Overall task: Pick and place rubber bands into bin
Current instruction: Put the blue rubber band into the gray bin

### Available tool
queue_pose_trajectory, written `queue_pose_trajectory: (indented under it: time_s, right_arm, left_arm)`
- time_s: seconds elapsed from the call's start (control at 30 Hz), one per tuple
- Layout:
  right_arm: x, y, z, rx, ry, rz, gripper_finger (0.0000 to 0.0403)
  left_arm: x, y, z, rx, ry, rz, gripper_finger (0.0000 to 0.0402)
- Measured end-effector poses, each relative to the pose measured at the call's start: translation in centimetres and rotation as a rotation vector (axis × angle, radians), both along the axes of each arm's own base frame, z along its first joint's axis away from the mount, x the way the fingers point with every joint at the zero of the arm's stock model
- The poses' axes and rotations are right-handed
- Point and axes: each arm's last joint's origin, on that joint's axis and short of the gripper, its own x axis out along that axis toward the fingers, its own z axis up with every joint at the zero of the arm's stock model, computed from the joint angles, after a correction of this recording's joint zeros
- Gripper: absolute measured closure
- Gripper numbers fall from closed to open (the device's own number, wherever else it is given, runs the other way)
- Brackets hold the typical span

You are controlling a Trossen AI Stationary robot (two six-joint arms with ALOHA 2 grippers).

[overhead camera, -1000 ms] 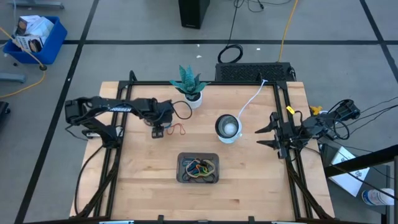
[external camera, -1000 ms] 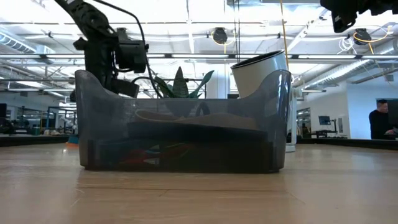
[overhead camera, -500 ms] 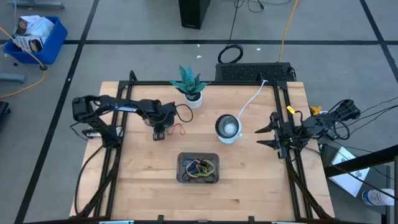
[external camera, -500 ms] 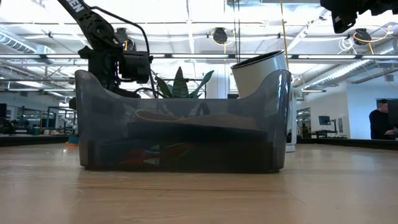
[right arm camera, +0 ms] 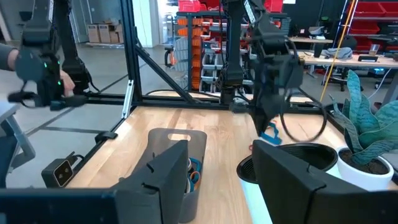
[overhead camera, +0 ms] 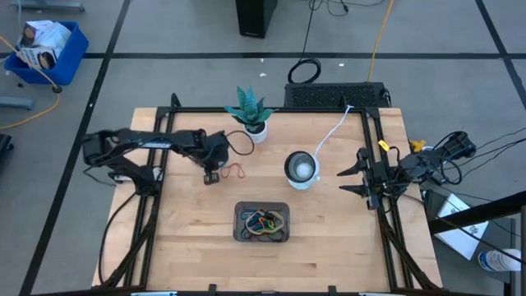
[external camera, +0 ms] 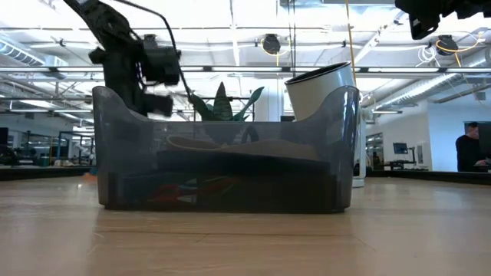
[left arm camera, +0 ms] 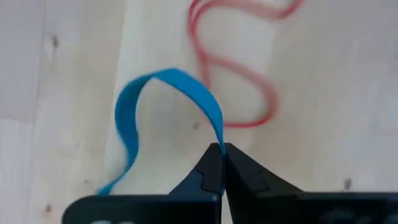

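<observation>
I see the left gripper, jaws clamped on a blue rubber band beside a red one toward the worktop's far-left part, right gripper parked, jaws apart, at the right edge.

Blue rubber band runs off frame; bin hides bands.

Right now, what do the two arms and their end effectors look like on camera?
Both arms are dark, jointed and slim. The left arm carries white lettering along one link and a looped black cable near the wrist. Its end effector has two black wedge-shaped fingers with stepped inner edges. The right arm trails black cables and has a yellow tag close by. Its end effector has broad, flat black fingers.
</observation>
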Motion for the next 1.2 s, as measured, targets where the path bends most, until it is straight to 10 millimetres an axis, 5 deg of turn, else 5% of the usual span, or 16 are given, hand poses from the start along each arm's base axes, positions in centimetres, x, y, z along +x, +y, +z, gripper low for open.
queue_pose_trajectory:
  time_s: [0.27, 0.6, 0.8, 0.97, 1.2]
  right_arm:
    - [0.0, 0.0, 0.0, -0.001, 0.000, 0.000, 0.0226]
    - [0.0, 0.0, 0.2, -0.008, -0.017, 0.001, 0.0229]
    - [0.0, -0.1, 0.3, -0.012, -0.035, -0.024, 0.0226]
    - [0.0, -0.3, 0.4, -0.007, -0.039, -0.106, 0.0229]
    - [0.0, -0.4, 0.4, 0.017, -0.038, -0.131, 0.0228]
  left_arm:
    - [-2.1, -1.3, 6.3, -0.051, -0.338, 0.044, 0.0398]
    - [-6.1, -3.2, 16.6, -0.013, -1.123, -0.019, 0.0397]
    - [-7.8, -4.6, 20.4, -0.031, -1.453, -0.141, 0.0398]
    - [-7.0, -5.4, 21.4, -0.104, -1.505, -0.217, 0.0398]
    - [-3.3, -6.6, 24.1, -0.136, -1.265, -0.313, 0.0399]
